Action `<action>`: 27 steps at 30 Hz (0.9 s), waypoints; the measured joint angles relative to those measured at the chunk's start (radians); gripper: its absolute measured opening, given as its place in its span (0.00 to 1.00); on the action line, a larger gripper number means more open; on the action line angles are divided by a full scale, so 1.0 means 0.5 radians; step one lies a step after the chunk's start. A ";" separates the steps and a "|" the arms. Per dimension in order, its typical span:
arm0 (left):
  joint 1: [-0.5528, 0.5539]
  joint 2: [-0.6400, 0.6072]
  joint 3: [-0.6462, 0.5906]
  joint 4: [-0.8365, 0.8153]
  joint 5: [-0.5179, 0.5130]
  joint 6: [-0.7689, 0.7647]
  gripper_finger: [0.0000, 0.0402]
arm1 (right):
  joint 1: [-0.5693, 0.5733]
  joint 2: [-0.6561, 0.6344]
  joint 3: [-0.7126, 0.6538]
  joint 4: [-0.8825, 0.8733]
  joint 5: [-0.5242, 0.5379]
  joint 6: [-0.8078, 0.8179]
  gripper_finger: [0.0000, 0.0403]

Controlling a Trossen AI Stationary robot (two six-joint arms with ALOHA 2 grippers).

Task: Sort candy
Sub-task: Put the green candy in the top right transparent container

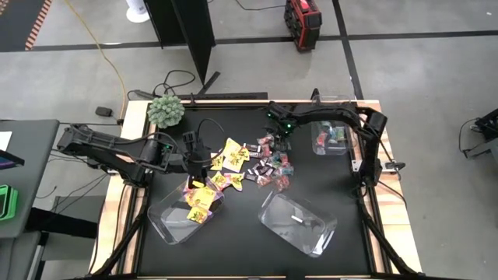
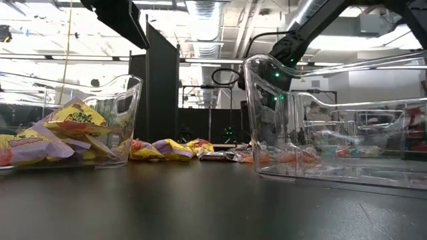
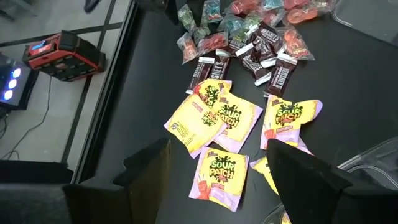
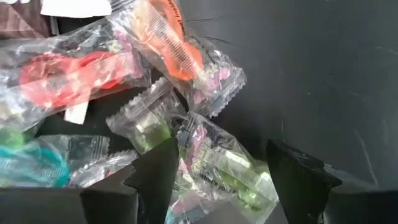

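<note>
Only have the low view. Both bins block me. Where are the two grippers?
Observer: Left gripper hangs open over the yellow packets, by the bin holding sorted yellow ones.
Operator: And the right one?
Observer: Right gripper is low over the clear ring-candy wrappers, fingers open either side of one, not closed.
Operator: Anything in the far bin?
Observer: Yes, the bin at the right rear holds a few teal-and-pink pieces; the front right bin looks nearly empty.

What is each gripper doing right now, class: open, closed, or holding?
Left gripper: open, empty, above the yellow packets.
Right gripper: open, empty, over clear-wrapped candy.
</note>
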 joint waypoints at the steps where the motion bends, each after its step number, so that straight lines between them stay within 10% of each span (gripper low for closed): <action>1: 0.000 0.000 0.000 0.001 0.000 0.000 0.65 | -0.001 0.017 0.012 -0.014 0.000 0.010 0.64; 16: 0.000 0.000 0.000 0.027 0.001 -0.002 0.65 | -0.002 -0.092 0.013 -0.063 0.005 0.008 0.04; 27: 0.000 0.000 -0.020 0.080 0.002 -0.050 0.65 | -0.001 -0.565 0.012 -0.098 0.005 0.075 0.01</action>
